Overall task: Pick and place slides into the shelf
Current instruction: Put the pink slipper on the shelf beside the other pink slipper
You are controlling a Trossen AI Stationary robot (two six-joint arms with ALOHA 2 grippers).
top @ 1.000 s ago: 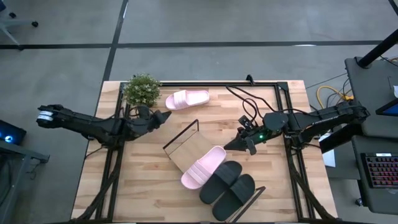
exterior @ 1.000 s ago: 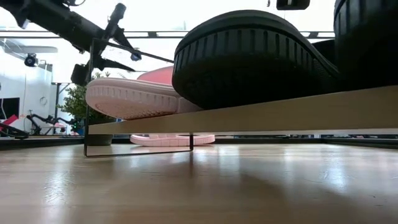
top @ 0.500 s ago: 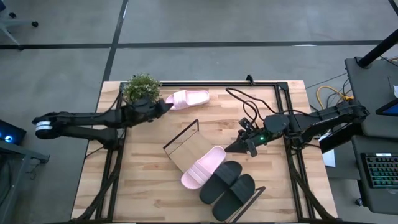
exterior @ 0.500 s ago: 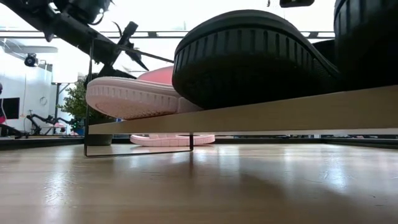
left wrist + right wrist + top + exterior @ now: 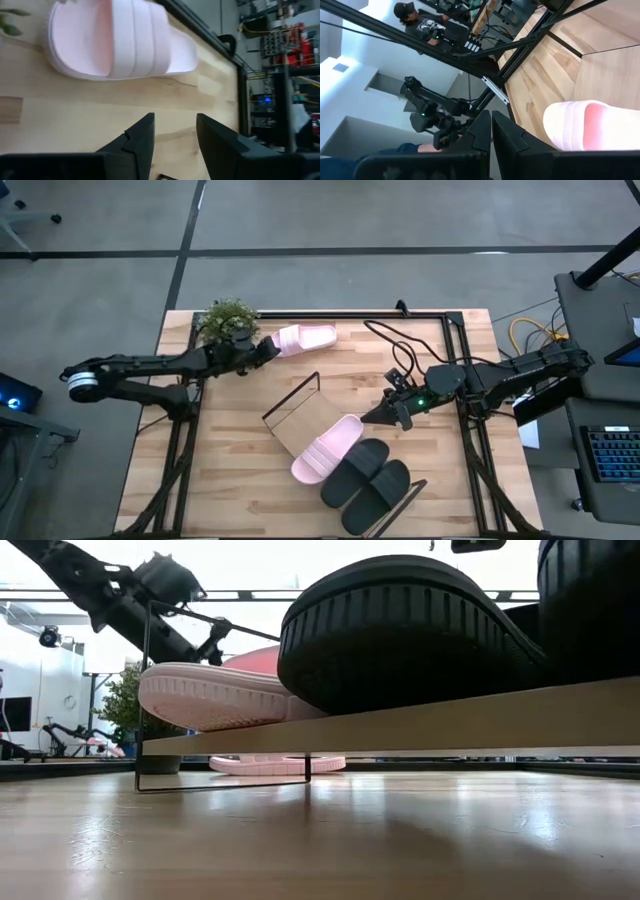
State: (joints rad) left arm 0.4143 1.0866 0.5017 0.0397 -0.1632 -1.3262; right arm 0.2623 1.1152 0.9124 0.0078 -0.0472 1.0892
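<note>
A pale pink slide (image 5: 302, 338) lies flat on its sole on the table near the far edge. My left gripper (image 5: 264, 350) stands open just to its left; in the left wrist view the slide (image 5: 120, 42) lies beyond the gripper (image 5: 175, 135), untouched. The shelf (image 5: 300, 418), a light-wood board with black wire ends, lies slantwise mid-table. On the shelf rest another pink slide (image 5: 327, 448) and two black slides (image 5: 355, 470) (image 5: 385, 492). My right gripper (image 5: 385, 415) hovers shut beside the shelf's right side, holding nothing, with that pink slide (image 5: 585, 125) just beyond it.
A small potted plant (image 5: 228, 322) stands at the far left corner, close behind my left arm. Black cables (image 5: 392, 340) lie on the table's far right. A black frame rail (image 5: 350, 313) runs along the far edge. A person (image 5: 415, 17) is in the room beyond.
My left gripper has swung toward the table's far edge and sunk a little, coming up to the left end of the lone pink slide; it has stayed open. The slides and the shelf have not moved.
</note>
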